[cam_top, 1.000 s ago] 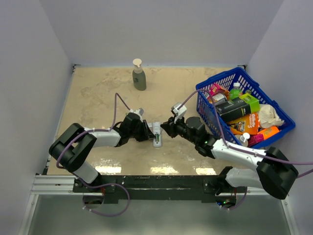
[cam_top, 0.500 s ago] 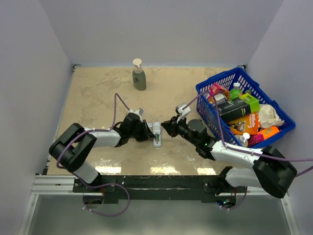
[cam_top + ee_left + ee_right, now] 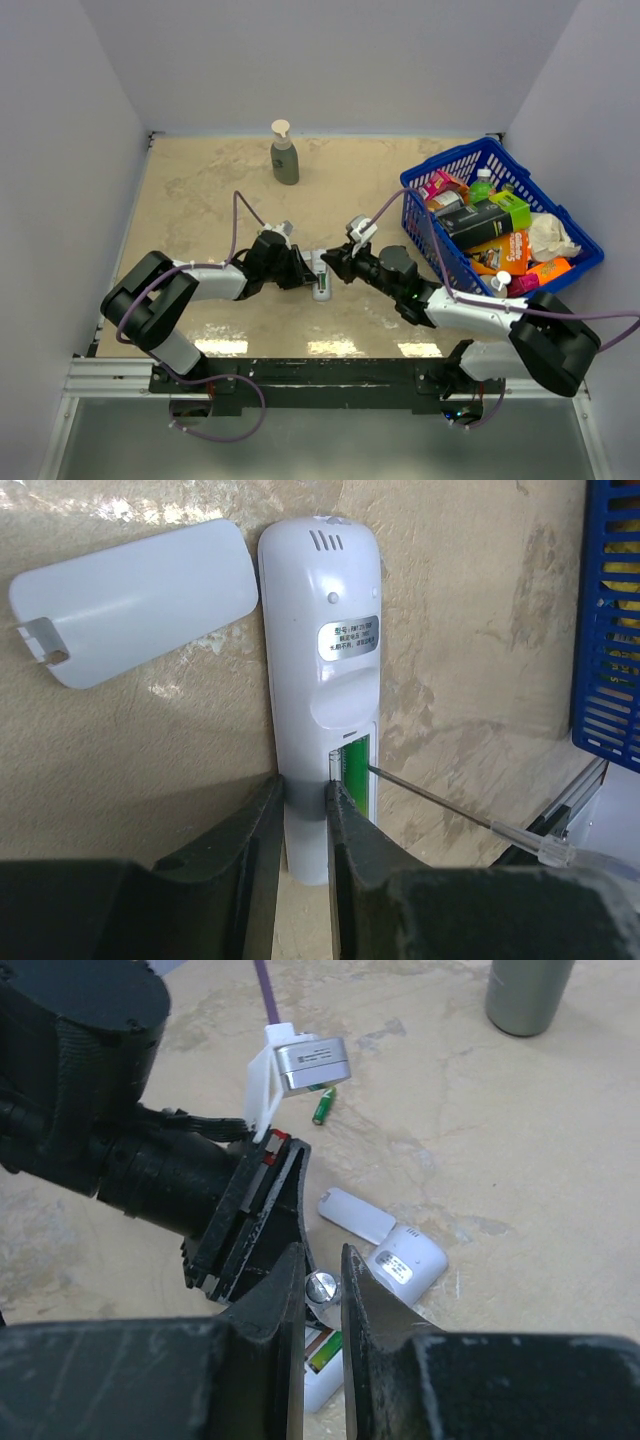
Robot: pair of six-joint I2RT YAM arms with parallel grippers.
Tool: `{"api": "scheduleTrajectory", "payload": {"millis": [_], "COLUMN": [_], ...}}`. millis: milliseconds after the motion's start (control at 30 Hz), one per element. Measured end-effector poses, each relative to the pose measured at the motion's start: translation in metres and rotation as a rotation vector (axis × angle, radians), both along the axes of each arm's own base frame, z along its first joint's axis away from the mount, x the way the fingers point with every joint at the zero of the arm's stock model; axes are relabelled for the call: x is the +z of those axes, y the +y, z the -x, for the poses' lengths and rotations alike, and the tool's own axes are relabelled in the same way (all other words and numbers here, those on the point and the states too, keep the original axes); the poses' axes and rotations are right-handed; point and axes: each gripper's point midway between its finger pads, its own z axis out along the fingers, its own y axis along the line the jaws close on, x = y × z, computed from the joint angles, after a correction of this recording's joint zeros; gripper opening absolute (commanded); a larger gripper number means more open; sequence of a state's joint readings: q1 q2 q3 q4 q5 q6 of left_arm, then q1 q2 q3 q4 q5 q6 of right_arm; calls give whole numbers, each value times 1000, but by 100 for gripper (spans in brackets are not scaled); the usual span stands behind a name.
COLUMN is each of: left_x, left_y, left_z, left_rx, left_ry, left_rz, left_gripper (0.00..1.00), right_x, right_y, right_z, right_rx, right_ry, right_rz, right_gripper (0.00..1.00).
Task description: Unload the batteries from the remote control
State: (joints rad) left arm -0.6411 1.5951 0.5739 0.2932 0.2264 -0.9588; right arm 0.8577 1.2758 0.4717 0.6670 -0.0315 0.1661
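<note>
The white remote control (image 3: 318,650) lies face down on the table, with one green battery (image 3: 358,768) showing in its open recess. My left gripper (image 3: 303,792) is shut on the remote's near end, one finger on its left edge and the other at the recess edge. My right gripper (image 3: 322,1265) is shut on a thin grey stick (image 3: 450,810). The stick's tip touches the green in the recess. One loose green battery (image 3: 323,1106) lies on the table beyond the left arm. In the top view both grippers (image 3: 302,272) (image 3: 331,264) meet at the remote (image 3: 320,276).
The flat white cover piece (image 3: 130,598) lies beside the remote's far end. A grey soap bottle (image 3: 285,156) stands at the back. A blue basket (image 3: 425,225) full of packets sits on the right, close behind my right arm.
My right gripper has moved left with the stick, up to the remote. The left gripper and the remote have stayed put.
</note>
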Motion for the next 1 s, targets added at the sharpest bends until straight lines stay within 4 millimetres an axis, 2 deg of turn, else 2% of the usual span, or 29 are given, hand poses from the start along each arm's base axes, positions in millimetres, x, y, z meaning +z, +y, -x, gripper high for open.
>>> {"api": "scheduleTrajectory", "payload": {"millis": [267,433,667,800,900,1000], "left_x": [0,0,0,0,0,0], "left_y": [0,0,0,0,-1,-1], "left_z": [0,0,0,0,0,0], "left_rx": [1,2,12,18,18,19], "left_ry": [0,-1,2,5,4,3], "left_rz": [0,3,14,19,20,20], "left_gripper": [12,13,23,26,27,24], "right_x": [-5,-7,-4,0,0,-1], "right_y": [-22,-28,-17,3,10,8], "right_z": [-10,-9,-8,1,6,4], "right_rx": [-203,-240,-179,-114,-97,-128], "right_ry": [139,167,98,35,8,13], "right_rz": [-97,-155,-137,-76,-45,-47], "right_gripper": [0,0,0,0,0,0]}}
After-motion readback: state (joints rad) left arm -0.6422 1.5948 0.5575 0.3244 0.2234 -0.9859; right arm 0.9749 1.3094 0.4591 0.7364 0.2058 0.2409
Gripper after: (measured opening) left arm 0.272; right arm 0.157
